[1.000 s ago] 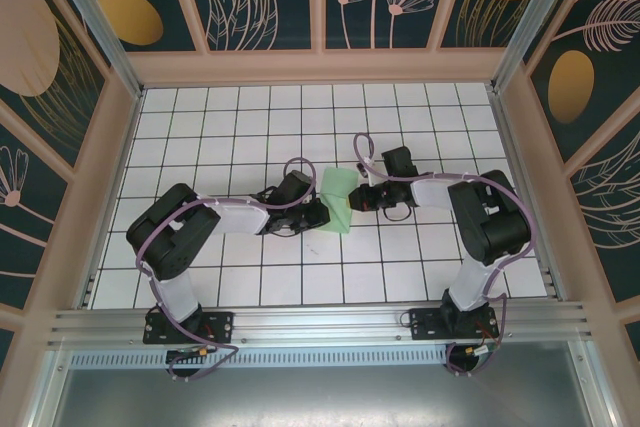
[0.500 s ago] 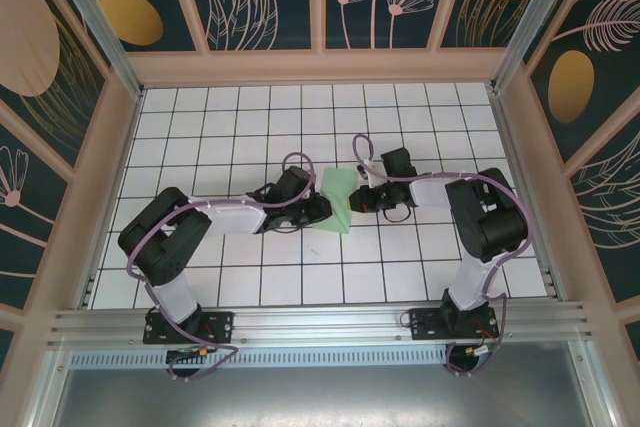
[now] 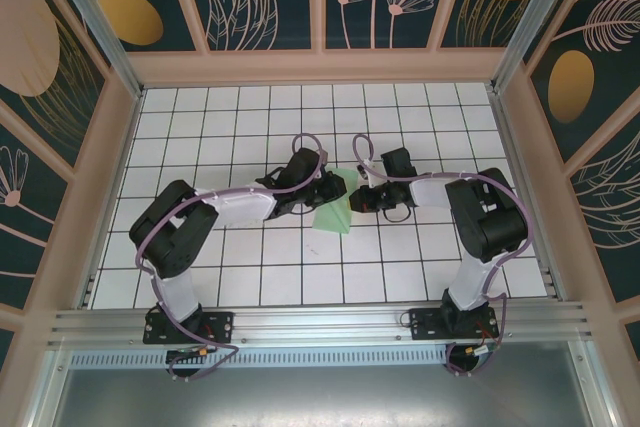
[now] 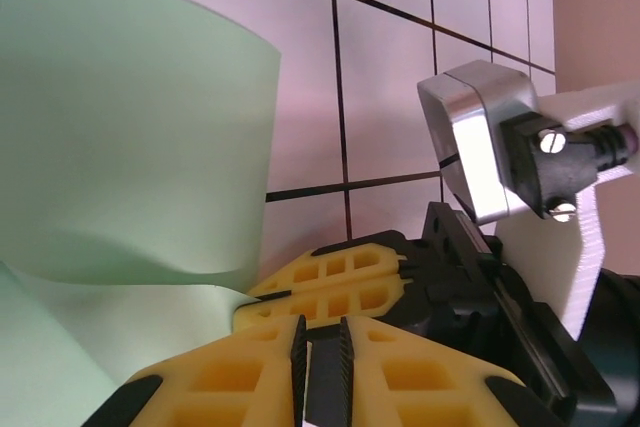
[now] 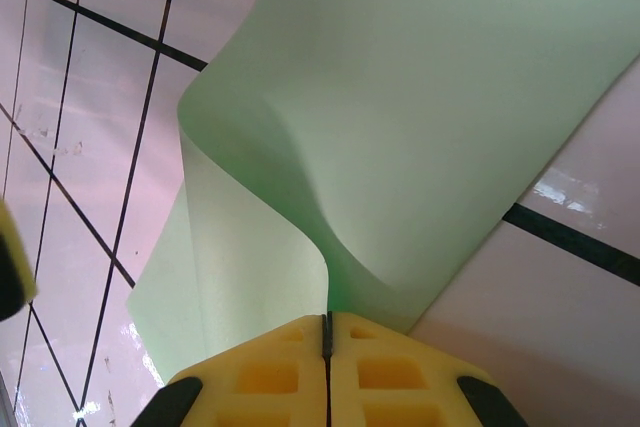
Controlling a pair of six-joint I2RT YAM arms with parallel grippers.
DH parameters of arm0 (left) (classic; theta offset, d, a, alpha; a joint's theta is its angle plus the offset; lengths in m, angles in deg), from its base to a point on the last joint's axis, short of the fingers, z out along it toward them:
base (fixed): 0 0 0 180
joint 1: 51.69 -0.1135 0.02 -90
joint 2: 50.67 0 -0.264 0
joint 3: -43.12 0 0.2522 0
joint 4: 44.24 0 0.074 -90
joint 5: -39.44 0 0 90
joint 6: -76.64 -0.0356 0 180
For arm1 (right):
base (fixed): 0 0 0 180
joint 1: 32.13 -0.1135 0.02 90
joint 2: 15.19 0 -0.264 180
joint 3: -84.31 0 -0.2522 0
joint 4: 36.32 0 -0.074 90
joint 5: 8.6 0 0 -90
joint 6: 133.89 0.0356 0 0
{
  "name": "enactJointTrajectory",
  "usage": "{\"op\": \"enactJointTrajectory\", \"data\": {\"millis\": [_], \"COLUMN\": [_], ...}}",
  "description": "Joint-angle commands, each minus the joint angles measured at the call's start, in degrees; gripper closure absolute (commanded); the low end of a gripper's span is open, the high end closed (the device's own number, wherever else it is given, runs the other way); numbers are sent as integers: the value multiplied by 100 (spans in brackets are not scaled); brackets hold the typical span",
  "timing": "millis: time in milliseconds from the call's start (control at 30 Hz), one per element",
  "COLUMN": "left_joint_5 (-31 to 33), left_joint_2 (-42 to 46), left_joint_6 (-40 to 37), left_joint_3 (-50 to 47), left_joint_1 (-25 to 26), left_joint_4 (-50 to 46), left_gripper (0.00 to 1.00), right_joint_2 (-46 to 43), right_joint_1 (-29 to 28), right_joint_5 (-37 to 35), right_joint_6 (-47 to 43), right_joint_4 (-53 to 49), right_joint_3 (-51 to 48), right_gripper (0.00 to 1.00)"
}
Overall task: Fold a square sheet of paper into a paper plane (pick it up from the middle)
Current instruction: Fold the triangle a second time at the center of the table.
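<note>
Where the white gridded surface [image 3: 250, 277] has its middle, the square sheet of paper [image 3: 335, 215] sits between my two claws, well apart from every edge. My right claw [image 5: 327, 319] is pinched together on one edge of it, and the sheet curls up from there. My left claw [image 4: 322, 332] stands narrow, a slim gap between its fingers, just beside the sheet.

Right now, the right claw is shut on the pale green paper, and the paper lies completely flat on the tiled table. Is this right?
Not quite. The right claw is shut on the pale green paper, but the paper does not lie flat. It bends up in a curved fold above the tiled table, as the right wrist view shows.
</note>
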Motion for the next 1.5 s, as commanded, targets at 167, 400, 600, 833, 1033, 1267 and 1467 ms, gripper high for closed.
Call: {"op": "enactJointTrajectory", "data": {"millis": [167,400,600,833,1033,1267,1467], "left_joint_5": [36,62,171,181,182,485,885], "left_joint_2": [-423,-578,-605,-702,-618,-11,27], "left_joint_6": [111,128,100,153,153,-119,-296], "left_joint_3": [90,17,-186,-486,-557,-286,-251], "left_joint_1": [31,26,31,24,29,18,-13], "left_joint_4": [-27,30,46,275,348,38,-276], "left_gripper": [80,80,80,80,79,73,72], "right_joint_2": [85,113,120,189,202,199,195], "right_joint_1": [23,24,22,24,23,24,18], "right_joint_5": [49,63,67,105,83,34,47], "right_joint_6": [-138,-148,-138,-111,-104,-120,-130], "right_joint_4": [18,-12,-4,15,4,-32,-41], "right_joint_3": [54,66,72,95,105,112,110], "right_gripper": [91,91,90,90,90,91,91]}}
